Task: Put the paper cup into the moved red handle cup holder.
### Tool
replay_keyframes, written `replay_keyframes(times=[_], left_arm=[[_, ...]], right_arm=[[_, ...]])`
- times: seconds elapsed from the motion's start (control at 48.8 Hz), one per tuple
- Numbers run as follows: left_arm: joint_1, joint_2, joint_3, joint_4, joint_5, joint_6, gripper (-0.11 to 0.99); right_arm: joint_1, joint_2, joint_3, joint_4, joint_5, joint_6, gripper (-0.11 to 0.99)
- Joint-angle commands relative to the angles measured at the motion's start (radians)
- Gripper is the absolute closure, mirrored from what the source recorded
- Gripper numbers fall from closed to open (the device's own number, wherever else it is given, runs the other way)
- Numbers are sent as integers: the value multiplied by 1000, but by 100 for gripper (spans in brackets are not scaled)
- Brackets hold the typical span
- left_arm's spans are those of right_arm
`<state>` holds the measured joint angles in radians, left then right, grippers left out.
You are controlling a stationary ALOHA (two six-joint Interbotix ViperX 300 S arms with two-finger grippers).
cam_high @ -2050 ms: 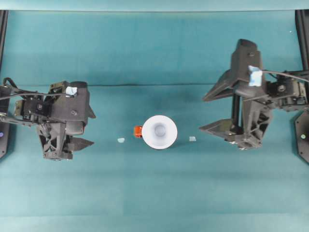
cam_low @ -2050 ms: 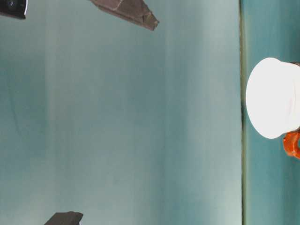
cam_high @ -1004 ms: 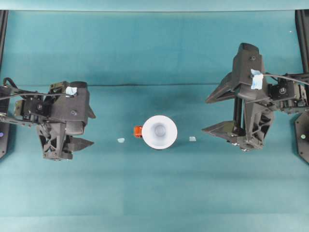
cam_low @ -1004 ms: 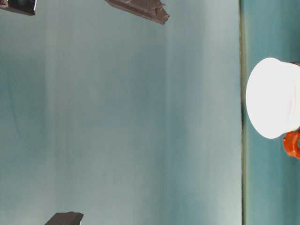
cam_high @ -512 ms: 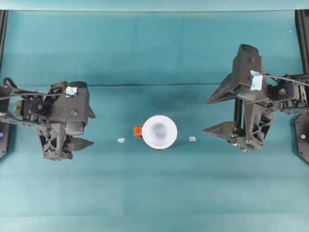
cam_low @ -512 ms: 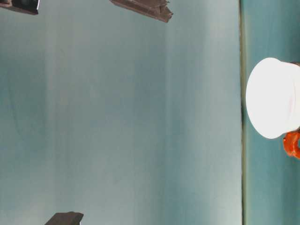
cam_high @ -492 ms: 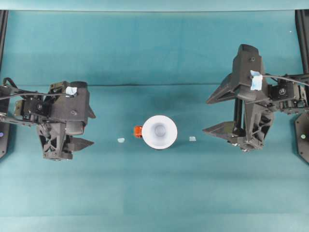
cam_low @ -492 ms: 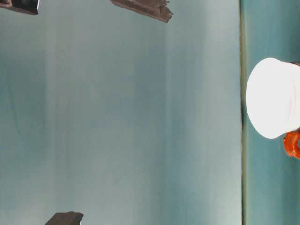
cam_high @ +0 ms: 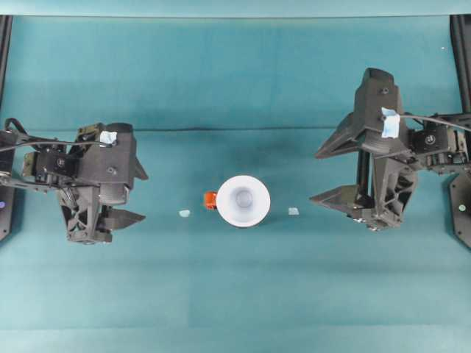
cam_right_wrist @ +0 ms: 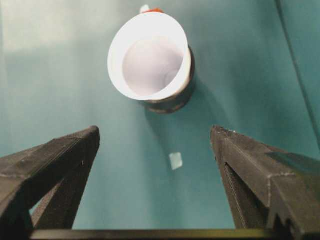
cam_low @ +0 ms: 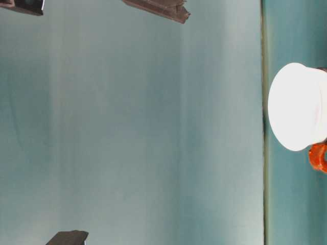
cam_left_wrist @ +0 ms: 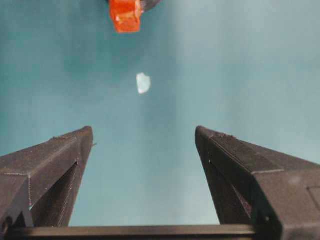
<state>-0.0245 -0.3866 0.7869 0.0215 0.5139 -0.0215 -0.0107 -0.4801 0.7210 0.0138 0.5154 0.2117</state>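
Teal table [cam_high: 235, 294]: I see paper cup [cam_high: 243, 200] seated in red handle cup holder [cam_right_wrist: 170, 102] mid-surface; left gripper [cam_left_wrist: 142, 137], right gripper [cam_right_wrist: 155, 135] both spread wide, empty.

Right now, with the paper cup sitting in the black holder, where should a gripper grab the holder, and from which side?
Probably by the red handle, coming from the left gripper side. The cup flares wider than the holder and overhangs its wall, so the handle is the one part sticking clear, and it points toward the left gripper, which is open and facing it.
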Motion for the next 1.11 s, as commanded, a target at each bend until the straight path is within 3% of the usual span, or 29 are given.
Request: replay_keyframes(times=[0.0, 0.553, 0.799, 1.086], left_arm=[[0, -5, -9, 2, -8, -3, -3], [0, -3, -9, 2, -8, -3, -3], [-2, -3, -8, 2, -6, -26, -3], [-3, -3, -6, 5, -8, -28, -3]], right_arm=[[2, -11, -8, 2, -6, -5, -6], [2, -11, -6, 3, -5, -5, -6], [2, -11, -3, 3, -3, -3, -6], [2, -11, -2, 5, -5, -3, -6]])
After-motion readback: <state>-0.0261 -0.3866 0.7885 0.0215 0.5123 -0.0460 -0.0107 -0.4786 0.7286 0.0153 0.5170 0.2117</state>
